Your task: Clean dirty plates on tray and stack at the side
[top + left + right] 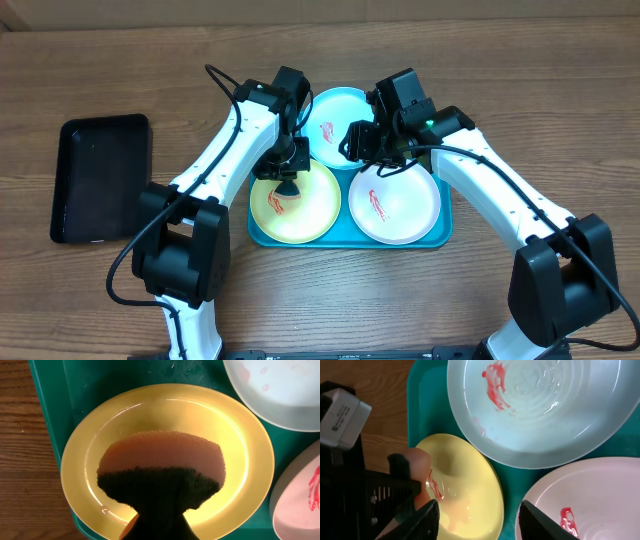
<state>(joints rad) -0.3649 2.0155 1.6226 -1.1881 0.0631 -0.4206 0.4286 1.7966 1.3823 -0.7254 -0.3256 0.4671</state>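
On the turquoise tray (344, 236), found all three plates lying close together: yellow-green plate (315, 215) near left, white plate (405, 215) near right, light blue plate (335, 105) at the far middle. Noted the left gripper (288, 185) clamped on an orange sponge (160, 455) with a dark scouring side, held just above the yellow-green plate's floor. Caught a red smear just beside the sponge in the right wrist view. Judged the step as scrubbing the first plate, with nothing stacked at the side yet. Spotted red-orange smears on the white and light blue plates too, so reckoned the task barely begun.

Saw the right gripper (480, 522) hanging above the tray where the three plates meet, jaws half open with nothing between them, and apparently touching no plate.

For the next move, reckoned on sweeping the sponge across that smear without letting the light plate skid, perhaps with the right gripper steadying the rim. After that, foresaw lifting the plate over the tray's raised rim onto the wooden table (520, 80).

Off to the left, well apart from the turquoise tray, noted a smaller black tray (100, 178). Counted crowding as the main hindrance: plates nearly touching and both wrists close over the tray's far half, leaving little room to reach a rim without knocking a neighbour.
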